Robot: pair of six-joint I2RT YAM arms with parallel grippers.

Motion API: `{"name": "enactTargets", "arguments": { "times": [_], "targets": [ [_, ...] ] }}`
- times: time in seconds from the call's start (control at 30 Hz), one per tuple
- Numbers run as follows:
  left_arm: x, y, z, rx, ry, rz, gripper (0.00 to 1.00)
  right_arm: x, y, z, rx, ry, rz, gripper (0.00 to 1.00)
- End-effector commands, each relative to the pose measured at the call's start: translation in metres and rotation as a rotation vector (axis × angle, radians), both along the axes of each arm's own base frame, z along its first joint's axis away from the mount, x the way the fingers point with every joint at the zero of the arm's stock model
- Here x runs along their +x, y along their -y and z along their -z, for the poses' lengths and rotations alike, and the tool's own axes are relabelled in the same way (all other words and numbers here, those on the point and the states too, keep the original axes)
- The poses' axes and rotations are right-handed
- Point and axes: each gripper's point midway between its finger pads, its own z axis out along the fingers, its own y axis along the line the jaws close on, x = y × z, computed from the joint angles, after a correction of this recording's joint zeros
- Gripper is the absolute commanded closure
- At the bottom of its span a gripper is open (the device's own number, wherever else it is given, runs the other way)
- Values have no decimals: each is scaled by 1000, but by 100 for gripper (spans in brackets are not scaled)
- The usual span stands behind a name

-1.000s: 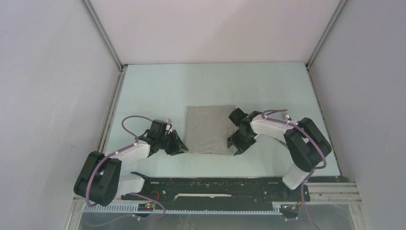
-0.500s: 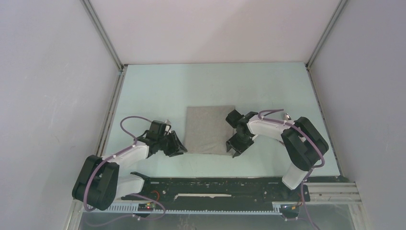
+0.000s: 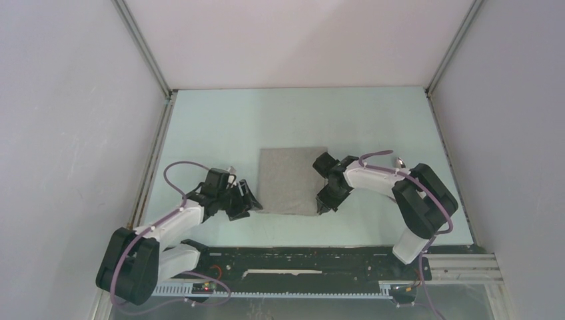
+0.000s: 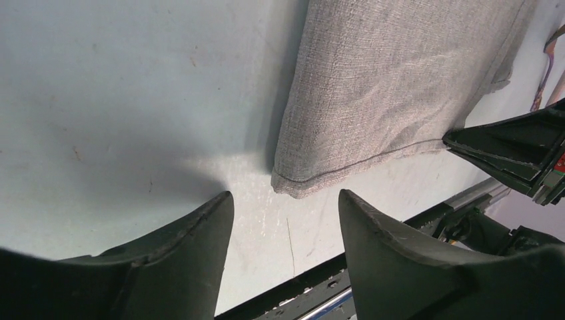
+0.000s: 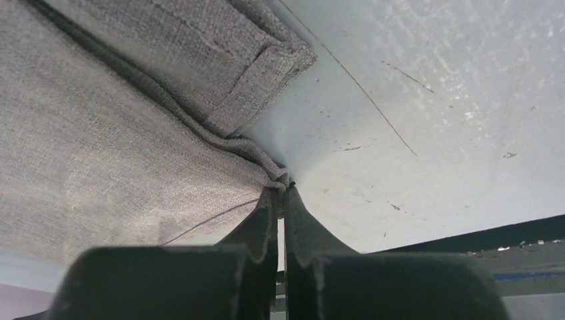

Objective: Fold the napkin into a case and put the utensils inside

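Note:
The napkin [image 3: 290, 180] lies flat mid-table as a grey-beige folded rectangle. My right gripper [image 3: 321, 207] is at its near right corner. In the right wrist view the right gripper [image 5: 282, 190] is shut on that bunched corner of the napkin [image 5: 120, 153], with a folded hem layer lying on top. My left gripper [image 3: 250, 203] is open just short of the near left corner. In the left wrist view the left gripper [image 4: 285, 200] has the napkin [image 4: 393, 80] corner just beyond its tips, untouched. No case shows. The utensils are largely hidden; a small shiny tip [image 3: 400, 161] peeks behind the right arm.
The pale table [image 3: 220, 127] has grey walls on three sides. A black rail [image 3: 300, 257] runs along the near edge, just on the near side of both grippers. The right gripper's black fingers [image 4: 506, 150] show at the right of the left wrist view.
My right gripper has shut on the napkin's near right corner. My left gripper's jaws have opened wider and edged a little away from the near left corner.

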Motion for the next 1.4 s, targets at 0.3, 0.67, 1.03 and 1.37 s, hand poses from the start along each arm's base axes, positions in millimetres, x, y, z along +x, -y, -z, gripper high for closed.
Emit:
{"name": "enactTargets", "arguments": {
  "times": [0.3,0.67,1.03,1.37],
  "targets": [
    [-14,3,14,-21,-61,12,35,16,5,-31,12,203,-39,100],
    [-14,7,17,-47,-76,-24,34,16,0,-44,56,225,-40,100],
    [-6,6,22,-25,-67,-38,50,7,8,-28,37,200,-35,100],
    [-6,7,27,-27,-78,-33,58,10,8,-28,46,212,-40,100]
  ]
}}
